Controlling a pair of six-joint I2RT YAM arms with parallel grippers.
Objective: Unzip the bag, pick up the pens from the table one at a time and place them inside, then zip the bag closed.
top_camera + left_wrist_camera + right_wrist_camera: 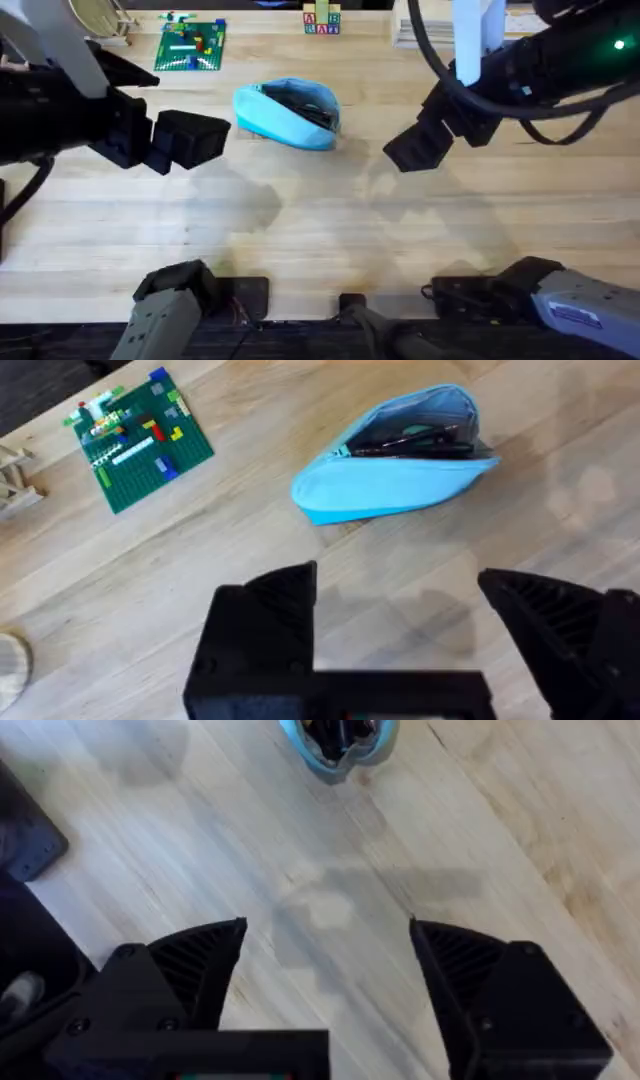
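Both sets of jaws spread wide, holding nothing: left gripper at 9 o'clock of the bag, right gripper at 3 o'clock. Bag unzipped on the table, pens inside. Risk: tugging the zipper unbraced drags the soft pouch along.

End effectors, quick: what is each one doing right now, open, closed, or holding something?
Left end effector: open, holding nothing, above the table.
Right end effector: open, holding nothing.

Light blue bag, lining seemingly dark; pale, plank-grained table; black pens.
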